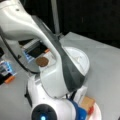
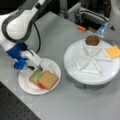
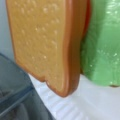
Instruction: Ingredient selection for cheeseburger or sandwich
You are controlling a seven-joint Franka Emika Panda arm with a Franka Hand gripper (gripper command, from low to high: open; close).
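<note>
In a front view the sandwich (image 2: 43, 79) lies on a white paper plate (image 2: 27, 86): a tan bread square on top, green lettuce (image 2: 37, 75) and a red edge showing beneath. My gripper (image 2: 38, 67) hangs just above the plate's far rim, beside the sandwich, open and holding nothing. The wrist view shows the top bread (image 3: 45, 42) and lettuce (image 3: 105, 45) close up, with something clear and grey at the bottom left. A brown patty (image 2: 92, 40) and orange cheese square (image 2: 113, 51) rest on the segmented tray (image 2: 82, 72). Elsewhere the patty (image 1: 42, 61) and bread (image 1: 87, 102) show past my arm.
The round white segmented tray fills a front view's right side. A small orange object (image 2: 81, 28) and metal equipment (image 2: 92, 15) stand behind it. My arm's white body (image 1: 50, 62) blocks most of a front view. Grey tabletop (image 2: 62, 105) lies in front of the plate.
</note>
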